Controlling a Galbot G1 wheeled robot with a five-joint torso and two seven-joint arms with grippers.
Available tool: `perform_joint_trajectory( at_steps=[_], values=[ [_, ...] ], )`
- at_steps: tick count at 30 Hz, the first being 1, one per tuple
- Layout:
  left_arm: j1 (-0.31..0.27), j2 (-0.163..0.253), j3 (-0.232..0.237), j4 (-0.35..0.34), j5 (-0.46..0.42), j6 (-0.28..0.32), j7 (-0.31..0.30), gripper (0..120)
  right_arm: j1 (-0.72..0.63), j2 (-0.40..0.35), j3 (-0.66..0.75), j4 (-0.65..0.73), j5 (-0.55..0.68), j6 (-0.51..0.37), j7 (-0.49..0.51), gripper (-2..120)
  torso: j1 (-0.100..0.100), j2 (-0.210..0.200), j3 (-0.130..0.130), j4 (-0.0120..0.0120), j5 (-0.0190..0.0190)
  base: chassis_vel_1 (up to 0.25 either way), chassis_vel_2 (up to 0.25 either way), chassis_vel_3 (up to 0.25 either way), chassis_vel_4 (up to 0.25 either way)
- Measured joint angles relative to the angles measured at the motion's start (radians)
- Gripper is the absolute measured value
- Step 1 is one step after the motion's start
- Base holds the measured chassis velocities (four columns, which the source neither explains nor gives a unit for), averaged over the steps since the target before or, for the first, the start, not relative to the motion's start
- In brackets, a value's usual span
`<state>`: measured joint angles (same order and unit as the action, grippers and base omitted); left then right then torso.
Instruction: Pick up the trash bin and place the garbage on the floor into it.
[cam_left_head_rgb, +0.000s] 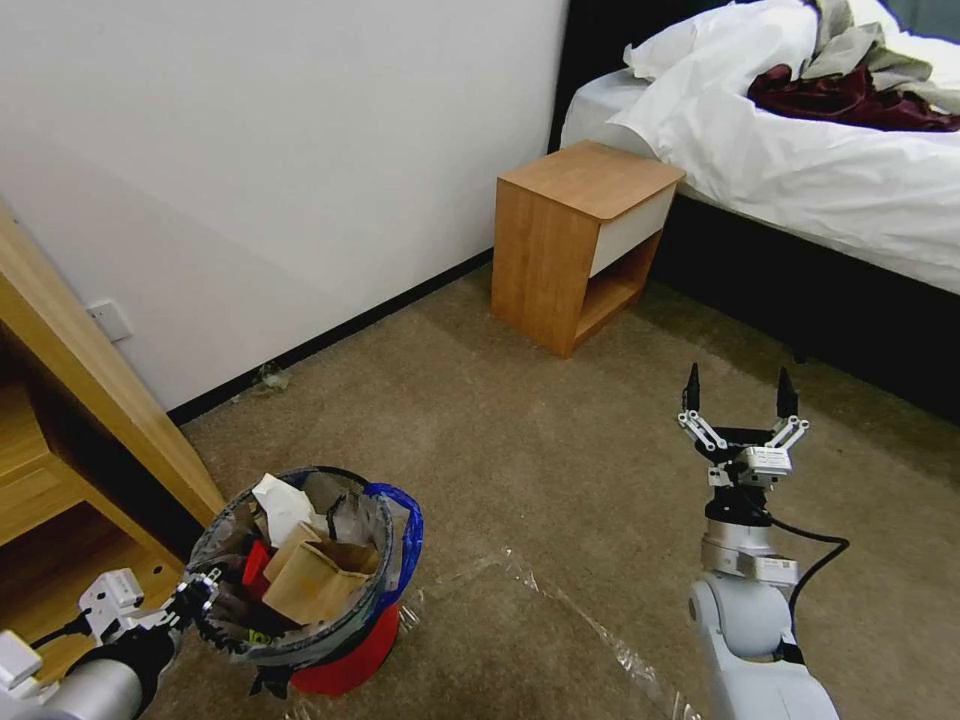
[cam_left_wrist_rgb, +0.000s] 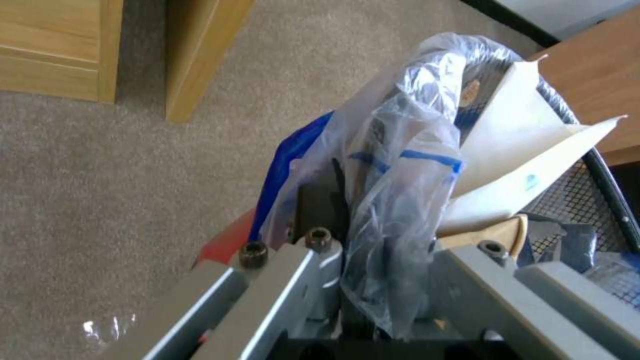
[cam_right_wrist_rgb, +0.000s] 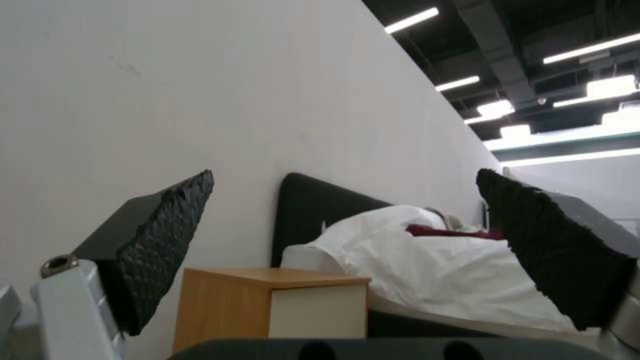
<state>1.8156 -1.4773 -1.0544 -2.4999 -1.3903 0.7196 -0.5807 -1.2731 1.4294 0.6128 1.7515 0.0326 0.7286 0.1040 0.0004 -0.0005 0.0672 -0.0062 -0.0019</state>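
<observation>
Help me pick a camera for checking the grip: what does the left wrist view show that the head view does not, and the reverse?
Left wrist view alone: up close, the left hand clamped on the trash bin at its rim, through the bunched clear bag.

Head view alone: the right hand open and held in the air, the nightstand, the bed, and a scrap of garbage by the wall.

Both: the bin with paper inside, the carpeted floor, and wooden furniture beside it.

Legible text, labels, brands, numbers, signs: none. Paper scrap (cam_left_wrist_rgb: 527, 165) in the trash bin (cam_left_wrist_rgb: 587, 200), just past the left claw (cam_left_wrist_rgb: 373, 300): one small teal printed mark, too small to read. Clear bag liner (cam_left_wrist_rgb: 400, 165): blue band only, no readable print.
</observation>
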Motion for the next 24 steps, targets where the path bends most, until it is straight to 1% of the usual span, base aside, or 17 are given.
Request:
perform_joint_trajectory(
  at_steps=[11,16,24],
  values=[
    [-0.002,-0.010,0.007,0.000,0.016,0.000,0.002,0,0.018,-0.005,-0.006,-0.006,0.007,0.001,0.000,100,0.000,0.000,0.000,-0.0001,0.0000,0.000,0.000,0.000,0.000],
    [-0.016,-0.009,0.001,0.000,0.010,0.000,0.003,0,0.033,-0.007,-0.018,-0.016,0.006,-0.003,-0.001,100,0.000,0.000,0.000,0.0000,0.0000,0.000,0.000,0.000,0.000],
    [-0.032,-0.007,0.005,0.000,0.007,0.000,0.004,0,0.038,-0.009,-0.024,-0.020,0.005,-0.005,-0.004,100,0.000,0.000,0.000,0.0000,0.0001,0.000,0.000,0.000,0.000]
  ],
)
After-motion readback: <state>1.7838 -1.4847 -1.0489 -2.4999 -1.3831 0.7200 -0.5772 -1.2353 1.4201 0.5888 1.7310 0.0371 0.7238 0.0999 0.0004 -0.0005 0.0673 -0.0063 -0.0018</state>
